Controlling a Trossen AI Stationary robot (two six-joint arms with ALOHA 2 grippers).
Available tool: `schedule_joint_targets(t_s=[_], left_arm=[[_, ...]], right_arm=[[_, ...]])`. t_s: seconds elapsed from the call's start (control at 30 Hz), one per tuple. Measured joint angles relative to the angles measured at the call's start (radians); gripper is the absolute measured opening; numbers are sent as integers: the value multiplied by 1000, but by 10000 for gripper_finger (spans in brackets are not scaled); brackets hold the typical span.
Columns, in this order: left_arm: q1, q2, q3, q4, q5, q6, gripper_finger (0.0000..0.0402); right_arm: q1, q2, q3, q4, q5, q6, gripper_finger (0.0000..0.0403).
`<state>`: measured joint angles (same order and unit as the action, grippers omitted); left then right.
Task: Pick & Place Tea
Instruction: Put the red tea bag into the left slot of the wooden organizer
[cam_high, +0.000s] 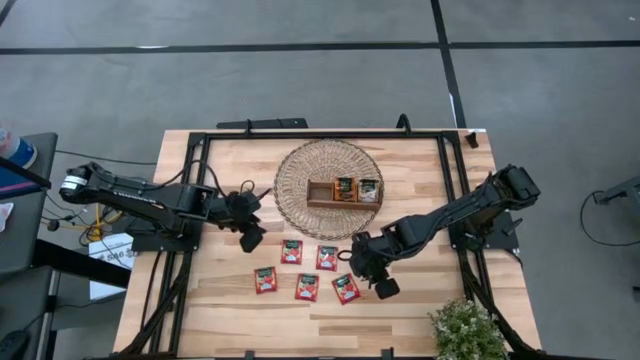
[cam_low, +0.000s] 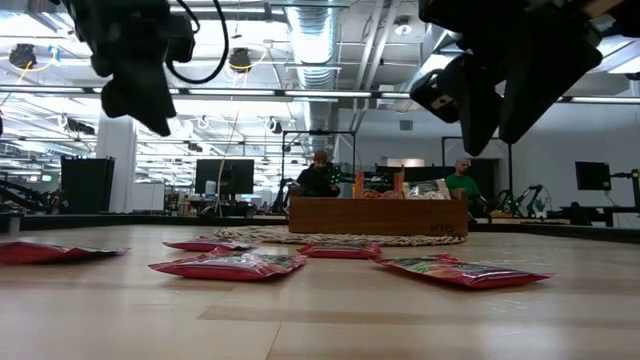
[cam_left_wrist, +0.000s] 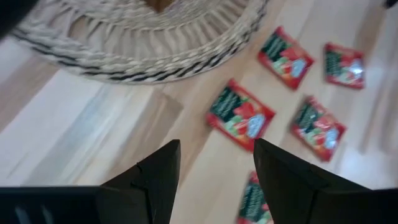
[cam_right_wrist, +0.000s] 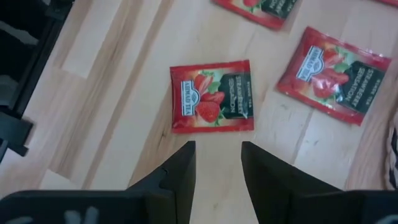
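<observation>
Five red tea sachets lie flat on the wooden table in front of the mat: (cam_high: 291, 251), (cam_high: 327, 257), (cam_high: 265, 280), (cam_high: 307, 287), (cam_high: 346, 288). The brown wooden tray (cam_high: 318, 193) stands on a round woven mat (cam_high: 295, 175) and has sachets standing upright in its compartments. My left gripper (cam_high: 250, 238) hangs open above the table, left of the sachets; the nearest sachet (cam_left_wrist: 240, 115) lies ahead of its fingers. My right gripper (cam_high: 380, 283) is open above the table, just right of the near-right sachet (cam_right_wrist: 212, 96), which lies ahead of its fingertips.
A potted green plant (cam_high: 465, 330) stands at the table's near right corner. Black frame rails (cam_high: 190, 190) run along the left and right sides. In the low view, people sit at desks (cam_low: 318, 172) beyond the table. Bare wood lies near the sachets.
</observation>
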<state>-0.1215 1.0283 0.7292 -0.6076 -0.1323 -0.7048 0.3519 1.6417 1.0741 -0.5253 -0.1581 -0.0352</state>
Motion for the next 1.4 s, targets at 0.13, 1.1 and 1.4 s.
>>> schedule_joint_targets(t_s=[0.13,1.1,1.4], left_arm=[[0,0,0,-24,-26,4,195],[0,1,0,-30,-46,16,195],[0,0,0,-40,-36,25,195]], right_arm=[[-8,0,0,12,-1,-3,123],[-54,317,197,-41,-29,-26,196],[-48,370,220,-133,-27,-25,211]])
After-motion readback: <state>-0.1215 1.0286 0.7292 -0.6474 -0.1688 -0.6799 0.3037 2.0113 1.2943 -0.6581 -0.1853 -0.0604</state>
